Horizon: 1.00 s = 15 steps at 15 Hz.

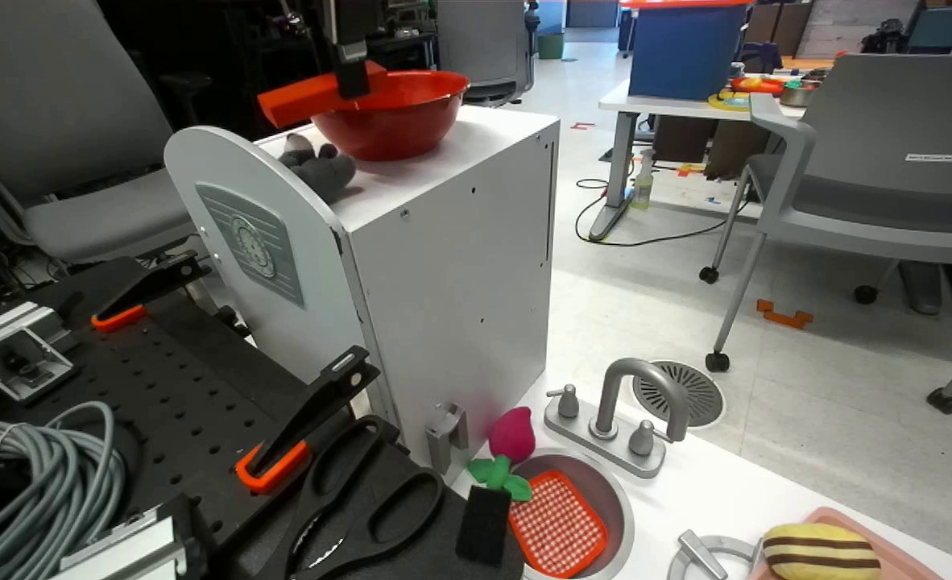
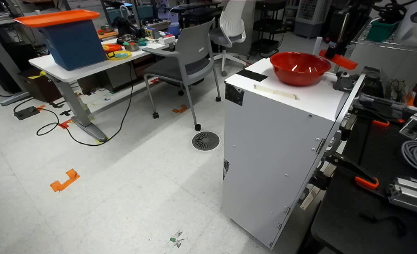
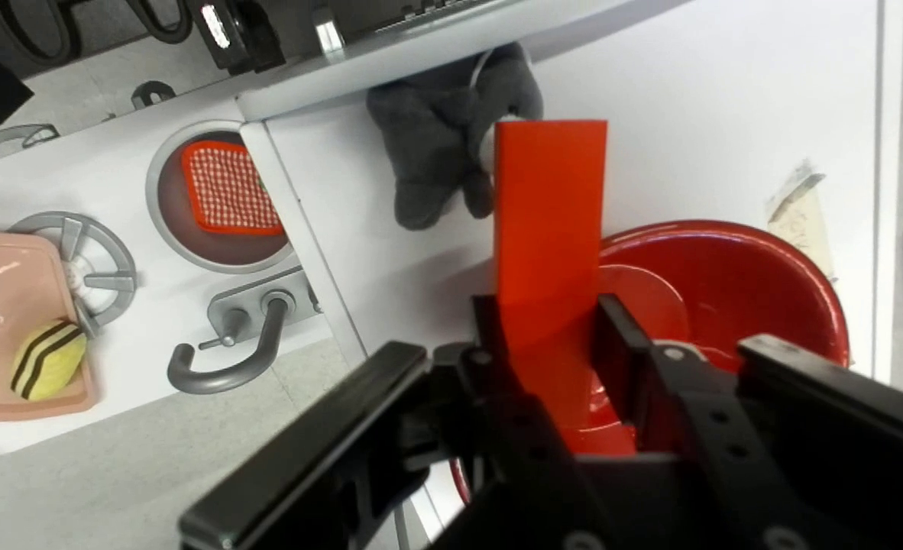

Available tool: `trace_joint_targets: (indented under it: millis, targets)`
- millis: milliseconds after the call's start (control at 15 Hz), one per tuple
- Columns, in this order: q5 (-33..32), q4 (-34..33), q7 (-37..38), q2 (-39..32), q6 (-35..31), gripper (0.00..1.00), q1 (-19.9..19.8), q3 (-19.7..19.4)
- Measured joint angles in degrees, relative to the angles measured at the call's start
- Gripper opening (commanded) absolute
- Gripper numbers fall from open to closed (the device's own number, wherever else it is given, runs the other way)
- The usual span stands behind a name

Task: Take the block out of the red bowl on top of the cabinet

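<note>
My gripper (image 3: 547, 313) is shut on the orange-red block (image 3: 549, 206), with a finger on each side of it. In both exterior views the block (image 1: 303, 98) (image 2: 344, 62) is held roughly level at about rim height. It sticks out past the door-side rim of the red bowl (image 1: 399, 125) (image 2: 300, 70). In the wrist view the near part of the block overlaps the bowl (image 3: 757, 283); its far end reaches over the grey plush toy. The bowl stands upright on the white cabinet (image 1: 460, 266) (image 2: 272, 151). The fingers hide part of the block.
The grey plush toy (image 1: 323, 171) (image 3: 448, 130) lies on the cabinet top between bowl and door. The rounded door (image 1: 258, 234) rises above the cabinet top. A toy sink (image 1: 617, 524) and faucet (image 1: 645, 387) stand beside the cabinet. A black table (image 1: 162, 379) holds clamps.
</note>
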<state>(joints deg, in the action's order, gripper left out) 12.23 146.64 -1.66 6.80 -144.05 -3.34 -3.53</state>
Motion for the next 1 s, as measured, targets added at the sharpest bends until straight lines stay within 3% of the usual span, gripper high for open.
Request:
trace_joint_targets:
  millis: [1000]
  targets:
    - [3.9,5.5,-0.1,5.4,0.2,0.08,-1.2,-5.7]
